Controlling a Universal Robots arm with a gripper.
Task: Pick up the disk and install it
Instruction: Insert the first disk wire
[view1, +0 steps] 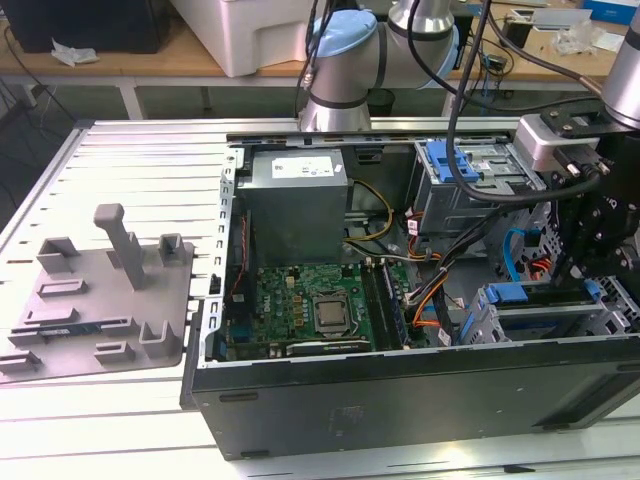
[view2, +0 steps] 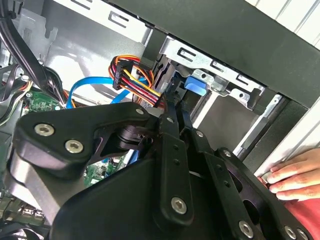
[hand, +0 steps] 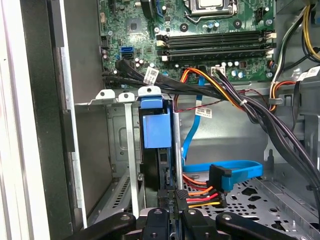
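The disk (hand: 156, 131) stands on edge in the metal drive bay (hand: 116, 150) of the open computer case, with its blue carrier frame facing out. In the exterior view its blue carrier (view1: 540, 297) lies in the bay at the case's right. My gripper (hand: 173, 194) is shut, its two black fingers close together. Their tips rest at the near end of the disk, slightly to one side of it. I cannot tell whether they press on it. In the second wrist view the gripper (view2: 171, 107) points at the blue tab (view2: 195, 84). The arm's black gripper (view1: 585, 255) hangs over the bay.
A person's hand (view2: 287, 175) rests on the table's edge outside the case. Orange-red power cables (hand: 200, 197) and a blue data cable (hand: 225, 170) lie close to the fingers. Another blue caddy (view1: 455, 160), the power supply (view1: 298, 195) and the motherboard (view1: 315, 305) are inside the case. A grey fixture (view1: 95, 300) lies on the table.
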